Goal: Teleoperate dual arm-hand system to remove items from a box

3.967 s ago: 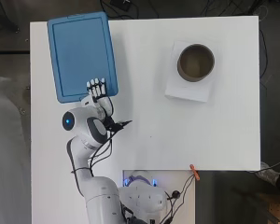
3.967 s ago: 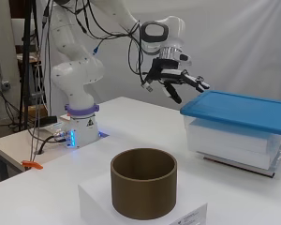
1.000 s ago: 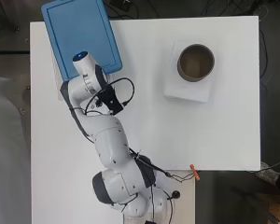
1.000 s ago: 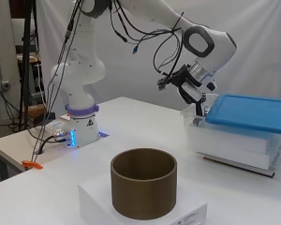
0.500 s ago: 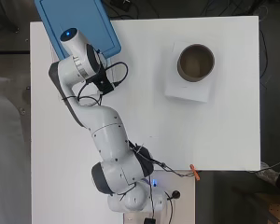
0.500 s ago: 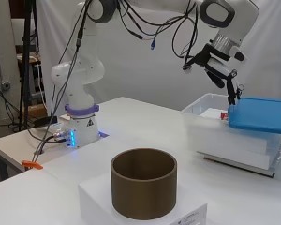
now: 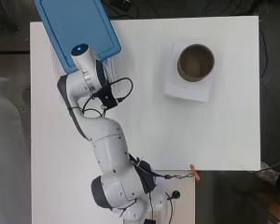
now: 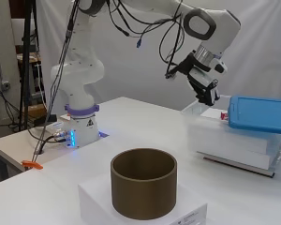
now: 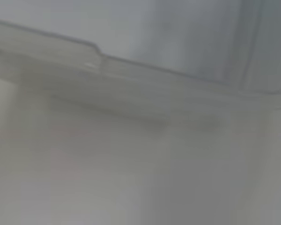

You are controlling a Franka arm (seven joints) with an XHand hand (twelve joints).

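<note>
The black and white hand [image 8: 205,89] is hanging over the near end of the translucent white plastic box [image 8: 234,143], fingers pointing down toward the opening. It's partly hidden by the arm, so whether the fingers are relaxed or curled can't be told; nothing is visibly held.

The flat blue plastic lid [image 7: 77,29] is sitting skewed on the box, slid toward the far end and overhanging the table's edge in the overhead view. That offset is leaving a gap at the near end, probably so the hand can be reaching in without taking the lid fully off. A small red item [image 8: 223,115] is showing just inside the gap, beside the lid's edge; what it is can't be told. The wrist view is showing only the pale box rim [image 9: 131,89] very close.

The brown cardboard cylinder [image 8: 144,182] is standing upright and open-topped on a white rectangular block [image 7: 186,88], well apart from the box. It's likely serving as the drop target.
</note>
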